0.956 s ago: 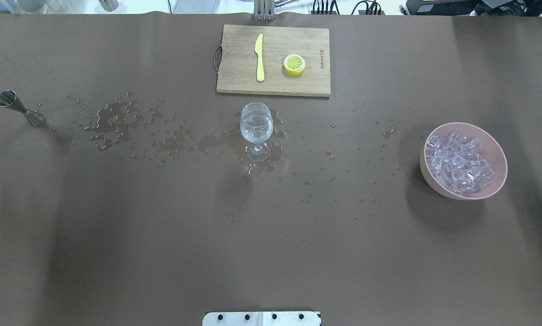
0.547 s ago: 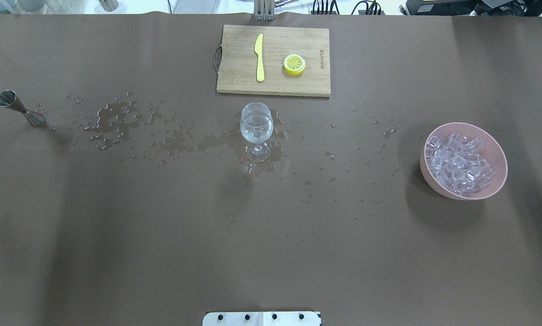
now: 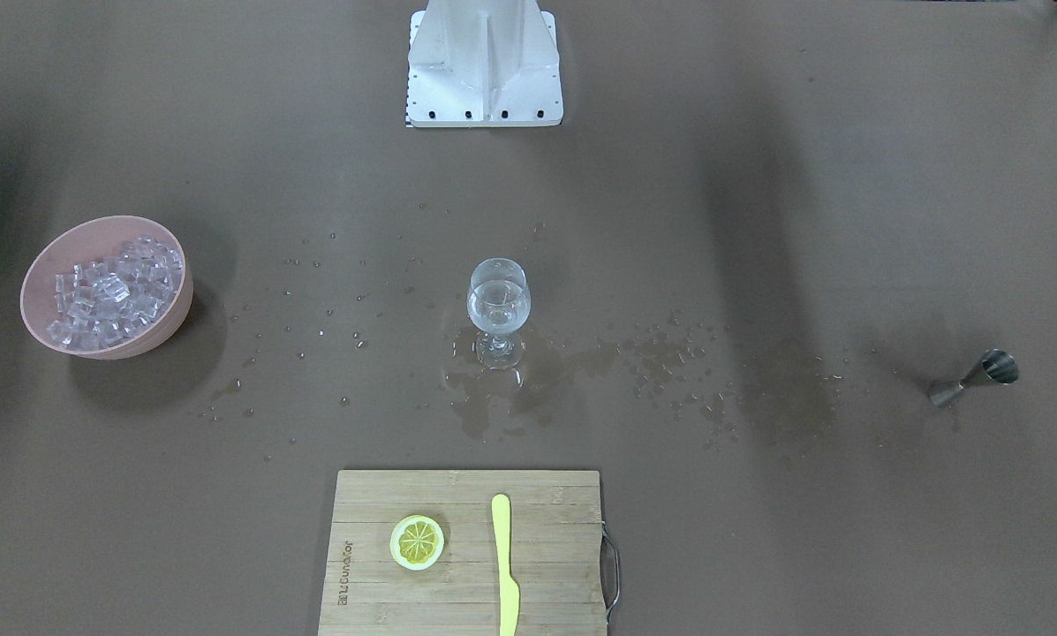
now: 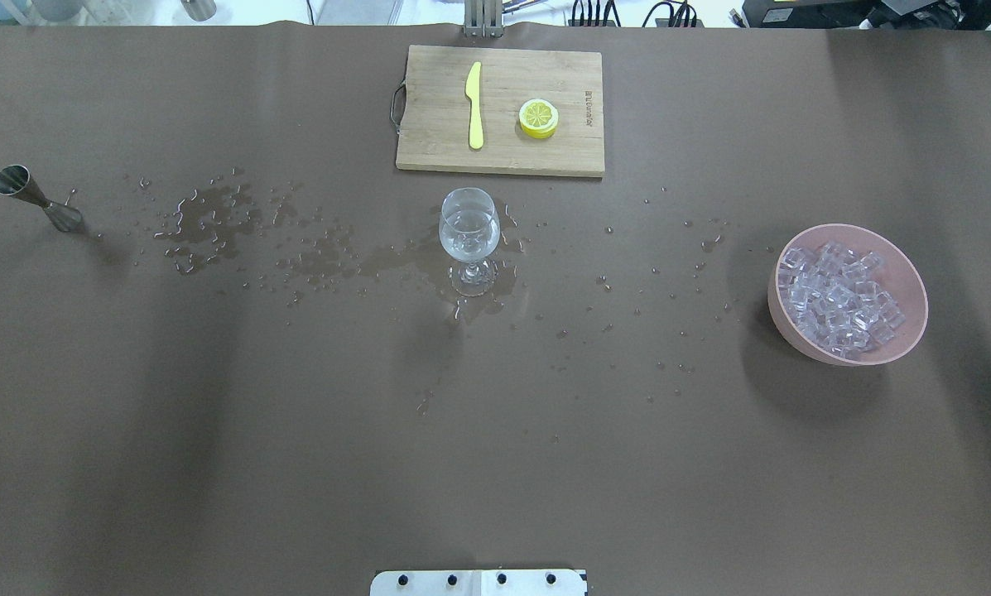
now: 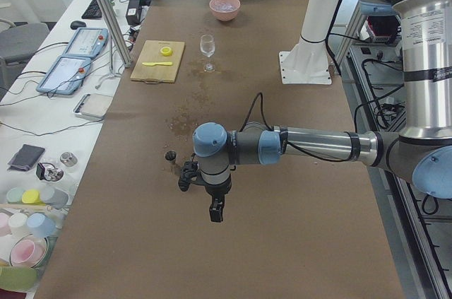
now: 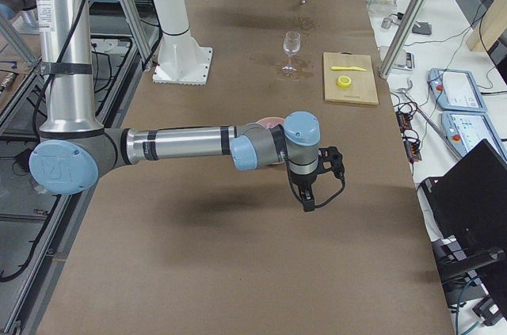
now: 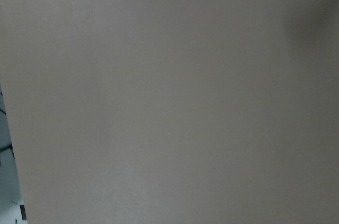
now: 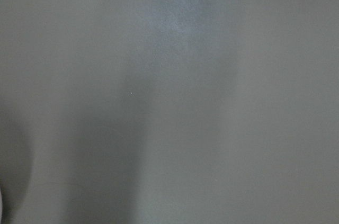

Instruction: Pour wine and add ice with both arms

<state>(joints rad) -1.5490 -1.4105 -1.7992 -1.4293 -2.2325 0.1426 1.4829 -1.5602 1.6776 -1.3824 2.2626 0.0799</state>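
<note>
A clear wine glass (image 4: 469,236) with some clear liquid stands mid-table in a puddle. A pink bowl (image 4: 909,273) at the right holds the ice (image 4: 839,298), a pile of small clear cubes. A steel jigger (image 4: 36,199) stands at the far left. My left gripper (image 5: 215,210) shows only in the exterior left view, hanging above the table near the jigger (image 5: 170,155). My right gripper (image 6: 307,204) shows only in the exterior right view, beside the bowl (image 6: 269,123). I cannot tell whether either is open or shut. Both wrist views show mostly bare table.
A wooden cutting board (image 4: 429,108) at the far side carries a yellow knife (image 4: 474,103) and a lemon slice (image 4: 538,117). Water droplets (image 4: 214,219) are scattered between jigger and bowl. The white pedestal (image 4: 478,582) is at the near edge.
Nothing on the table has moved. The arms' shadows on the table have shifted slightly.
</note>
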